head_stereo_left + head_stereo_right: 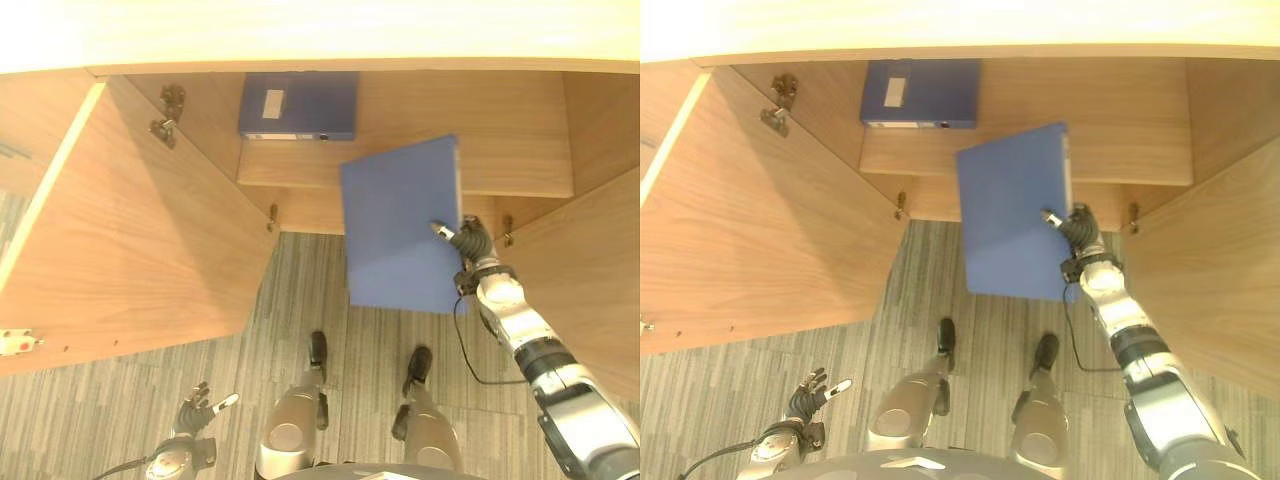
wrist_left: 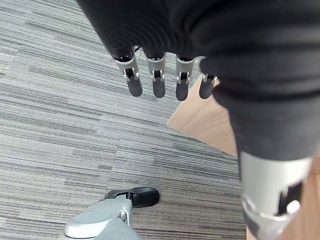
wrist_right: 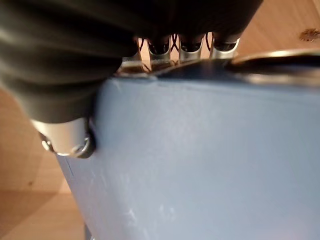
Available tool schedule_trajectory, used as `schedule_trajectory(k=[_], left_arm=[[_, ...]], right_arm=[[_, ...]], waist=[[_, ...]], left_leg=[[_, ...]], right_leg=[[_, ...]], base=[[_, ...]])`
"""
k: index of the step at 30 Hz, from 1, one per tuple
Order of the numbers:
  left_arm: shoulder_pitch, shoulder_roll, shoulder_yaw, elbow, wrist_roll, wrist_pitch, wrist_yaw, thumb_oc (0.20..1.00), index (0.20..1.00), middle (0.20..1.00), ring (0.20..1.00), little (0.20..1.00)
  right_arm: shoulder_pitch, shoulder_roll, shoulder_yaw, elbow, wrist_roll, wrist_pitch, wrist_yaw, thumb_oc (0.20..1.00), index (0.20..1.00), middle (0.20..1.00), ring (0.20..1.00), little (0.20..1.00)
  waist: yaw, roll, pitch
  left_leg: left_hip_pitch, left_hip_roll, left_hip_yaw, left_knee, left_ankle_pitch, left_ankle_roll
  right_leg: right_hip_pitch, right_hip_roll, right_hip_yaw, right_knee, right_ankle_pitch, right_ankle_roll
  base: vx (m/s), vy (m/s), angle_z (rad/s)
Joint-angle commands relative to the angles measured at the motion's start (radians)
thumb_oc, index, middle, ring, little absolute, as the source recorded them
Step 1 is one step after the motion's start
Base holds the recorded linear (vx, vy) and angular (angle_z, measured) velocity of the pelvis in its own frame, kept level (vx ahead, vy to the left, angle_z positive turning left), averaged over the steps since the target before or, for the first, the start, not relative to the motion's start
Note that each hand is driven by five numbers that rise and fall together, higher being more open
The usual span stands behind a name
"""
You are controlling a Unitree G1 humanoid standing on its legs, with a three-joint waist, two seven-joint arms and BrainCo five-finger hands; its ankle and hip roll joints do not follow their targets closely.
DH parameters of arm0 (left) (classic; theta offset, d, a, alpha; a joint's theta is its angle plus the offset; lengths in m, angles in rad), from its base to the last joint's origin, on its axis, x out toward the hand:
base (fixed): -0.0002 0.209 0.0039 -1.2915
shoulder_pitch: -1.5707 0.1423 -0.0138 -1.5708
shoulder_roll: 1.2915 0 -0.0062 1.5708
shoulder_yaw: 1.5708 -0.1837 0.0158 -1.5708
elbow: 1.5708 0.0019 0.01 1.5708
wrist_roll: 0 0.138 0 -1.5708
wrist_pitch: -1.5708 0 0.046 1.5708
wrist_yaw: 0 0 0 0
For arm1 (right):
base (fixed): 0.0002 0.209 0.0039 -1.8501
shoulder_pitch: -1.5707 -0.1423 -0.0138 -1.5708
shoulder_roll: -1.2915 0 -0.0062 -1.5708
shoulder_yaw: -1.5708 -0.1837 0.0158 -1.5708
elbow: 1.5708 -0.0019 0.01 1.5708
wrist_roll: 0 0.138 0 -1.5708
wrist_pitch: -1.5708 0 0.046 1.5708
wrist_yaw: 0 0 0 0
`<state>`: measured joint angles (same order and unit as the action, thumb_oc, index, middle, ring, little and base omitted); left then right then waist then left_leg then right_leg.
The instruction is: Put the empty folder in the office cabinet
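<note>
Open wooden cabinet (image 1: 400,160) holds one blue binder (image 1: 298,105); right hand (image 1: 470,243) pinches a second blue folder (image 1: 400,228); left hand (image 2: 160,75) hangs relaxed.

Right hand (image 1: 470,243): dark ribbed cover, silver dark-tipped fingers. Left hand (image 2: 160,80): same build. Forearms silver-grey, black bands.
</note>
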<state>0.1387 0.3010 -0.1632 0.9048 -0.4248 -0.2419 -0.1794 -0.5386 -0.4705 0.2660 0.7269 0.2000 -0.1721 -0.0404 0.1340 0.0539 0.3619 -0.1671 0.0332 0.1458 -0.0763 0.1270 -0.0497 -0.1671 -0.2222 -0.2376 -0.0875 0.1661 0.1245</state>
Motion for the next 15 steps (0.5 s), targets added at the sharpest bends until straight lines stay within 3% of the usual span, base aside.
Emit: schedule_trajectory(k=[1, 4, 8, 15], left_arm=[[0.022, 0.126, -0.054, -0.024, 0.023, -0.002, 0.0, 1.0, 1.0, 1.0, 1.0, 1.0], [0.001, 0.145, -0.065, -0.041, 0.013, -0.003, -0.003, 1.0, 1.0, 1.0, 1.0, 1.0], [-0.052, 0.154, -0.084, -0.06, -0.015, -0.001, 0.0, 1.0, 1.0, 1.0, 1.0, 1.0], [-0.065, 0.141, -0.112, -0.056, -0.006, -0.001, 0.003, 1.0, 1.0, 1.0, 1.0, 1.0]], right_arm=[[-0.028, -0.033, -0.048, 0.079, 0.166, -0.036, -0.066, 0.2, 0.2, 0.2, 0.2, 0.2], [-0.07, -0.042, -0.08, 0.183, 0.224, -0.035, -0.078, 0.2, 0.2, 0.2, 0.2, 0.2], [-0.129, -0.069, -0.158, 0.318, 0.318, -0.036, -0.103, 0.2, 0.2, 0.2, 0.2, 0.2], [-0.158, -0.088, -0.179, 0.397, 0.37, -0.036, -0.12, 0.2, 0.2, 0.2, 0.2, 0.2]], waist=[[0.012, -0.024, -0.059], [0.007, -0.008, -0.04], [-0.008, -0.006, -0.032], [-0.011, -0.02, -0.015]], left_leg=[[-0.031, -0.024, -0.052, 0.156, -0.158, 0.022], [0.02, -0.032, -0.069, 0.145, -0.171, 0.024], [0.034, -0.041, -0.127, 0.178, -0.209, 0.003], [0.037, -0.028, -0.167, 0.268, -0.283, -0.019]], right_leg=[[-0.102, -0.225, 0.039, 0.243, 0.114, 0.109], [-0.106, -0.235, 0.025, 0.248, 0.148, 0.108], [-0.12, -0.219, -0.004, 0.08, 0.139, 0.115], [-0.186, -0.19, -0.001, 0.0, 0.131, 0.121]], base=[[0.07, 0.245, 0.41], [0.13, 0.055, 0.18], [0.13, -0.092, 0.43], [0.14, -0.122, 0.37]])
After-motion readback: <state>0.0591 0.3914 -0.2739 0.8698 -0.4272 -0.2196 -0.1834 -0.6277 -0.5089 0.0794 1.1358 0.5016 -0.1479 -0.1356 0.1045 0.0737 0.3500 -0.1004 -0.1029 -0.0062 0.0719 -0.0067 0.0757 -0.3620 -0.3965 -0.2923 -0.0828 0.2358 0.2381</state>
